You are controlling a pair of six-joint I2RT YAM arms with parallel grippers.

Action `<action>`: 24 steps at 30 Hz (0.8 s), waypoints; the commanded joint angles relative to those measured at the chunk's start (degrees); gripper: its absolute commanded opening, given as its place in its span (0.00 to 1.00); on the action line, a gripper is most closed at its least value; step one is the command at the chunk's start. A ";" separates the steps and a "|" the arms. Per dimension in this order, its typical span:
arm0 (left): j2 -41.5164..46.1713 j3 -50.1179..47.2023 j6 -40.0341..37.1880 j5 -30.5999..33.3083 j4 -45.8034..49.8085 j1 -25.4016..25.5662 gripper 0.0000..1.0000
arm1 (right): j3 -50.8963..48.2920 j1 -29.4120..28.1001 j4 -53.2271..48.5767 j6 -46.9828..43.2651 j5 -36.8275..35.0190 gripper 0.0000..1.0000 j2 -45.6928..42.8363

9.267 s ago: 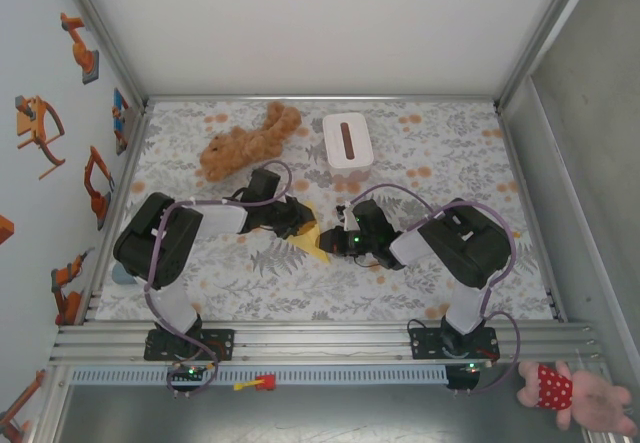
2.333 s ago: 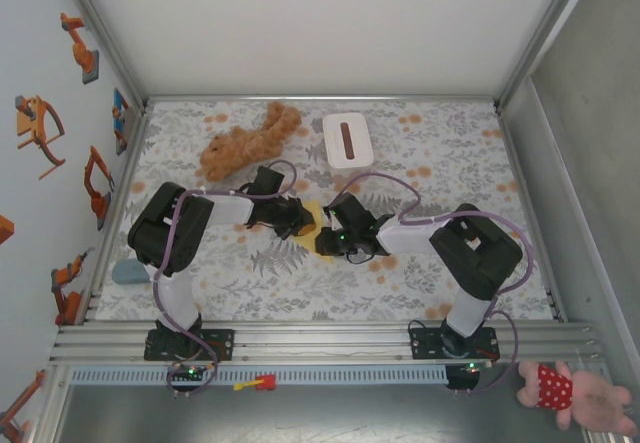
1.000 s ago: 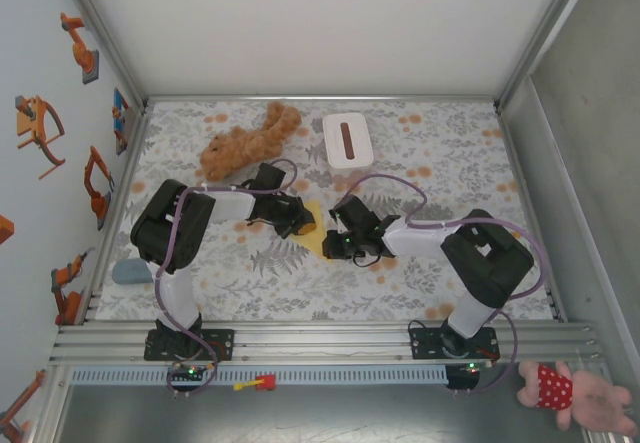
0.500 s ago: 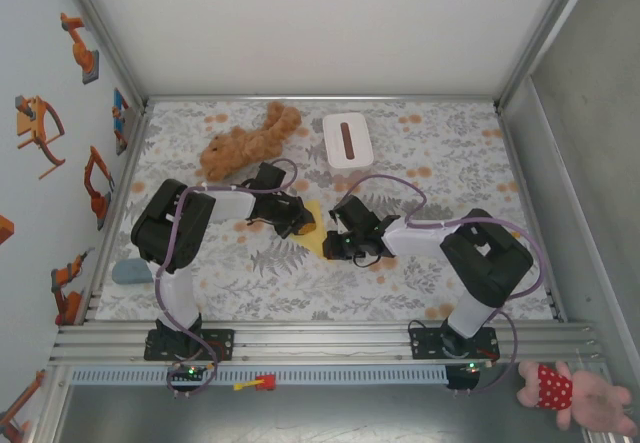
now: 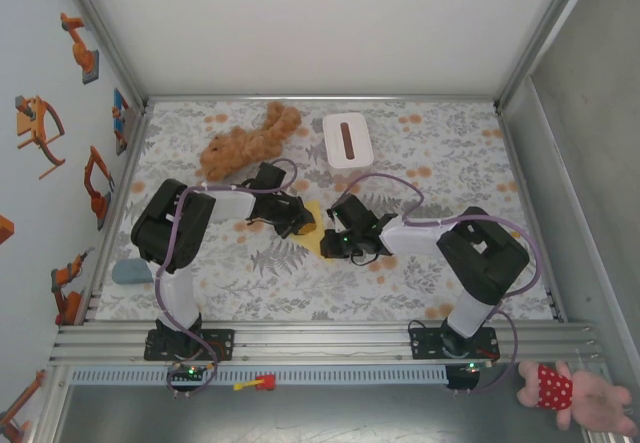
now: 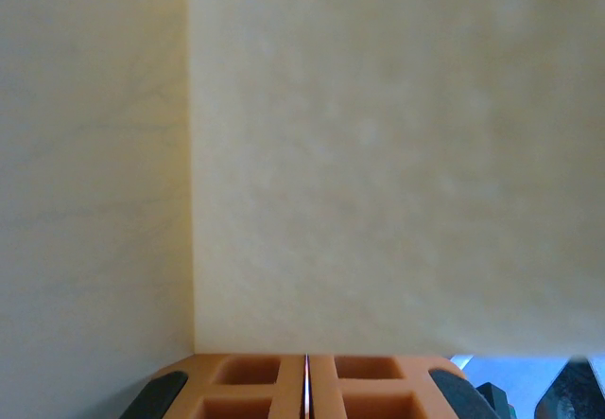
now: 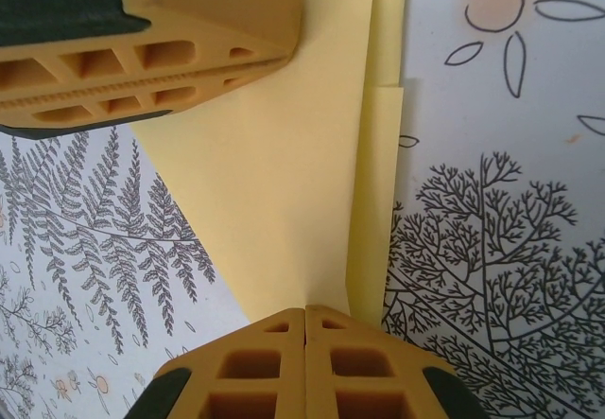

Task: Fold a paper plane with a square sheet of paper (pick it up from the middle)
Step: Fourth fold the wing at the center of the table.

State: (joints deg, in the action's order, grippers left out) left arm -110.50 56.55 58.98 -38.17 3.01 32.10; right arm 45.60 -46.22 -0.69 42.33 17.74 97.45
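Observation:
The square sheet of paper [image 5: 317,221], pale yellow, lies folded into a pointed, layered paper plane shape at the middle of the patterned table. My left gripper [image 5: 303,226] is shut, its tips pressed onto the paper's left side. Its fingers [image 7: 142,50] rest on the sheet in the right wrist view. The left wrist view has flat yellow paper [image 6: 378,154] with one straight fold edge ahead of the left gripper [image 6: 306,367]. My right gripper [image 7: 305,313] is shut, tip down on the paper [image 7: 274,183] beside a narrow folded strip. From above, the right gripper [image 5: 329,244] sits at the paper's near right.
A brown plush toy [image 5: 245,141] and a white box with a brown slot [image 5: 347,139] lie behind the grippers. A grey-blue object [image 5: 130,271] sits at the table's left edge. A pink toy [image 5: 578,393] lies off the table at the near right.
Over the last second the right gripper has closed at the paper. The left gripper has stayed pressed on the sheet.

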 commanded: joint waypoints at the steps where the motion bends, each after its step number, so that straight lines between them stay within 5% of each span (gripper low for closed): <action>1: -4.85 -1.98 -1.27 7.40 8.10 -0.22 0.08 | -1.23 -0.10 -2.35 -0.71 0.18 0.05 0.39; 24: -5.08 -1.82 -1.40 8.81 9.83 -0.96 0.08 | -6.87 -0.10 -10.95 -3.04 2.78 0.05 -6.07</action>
State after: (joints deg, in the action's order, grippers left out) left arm -110.78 57.25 58.98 -37.98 4.49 31.83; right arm 41.08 -46.22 -5.06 40.18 19.66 92.58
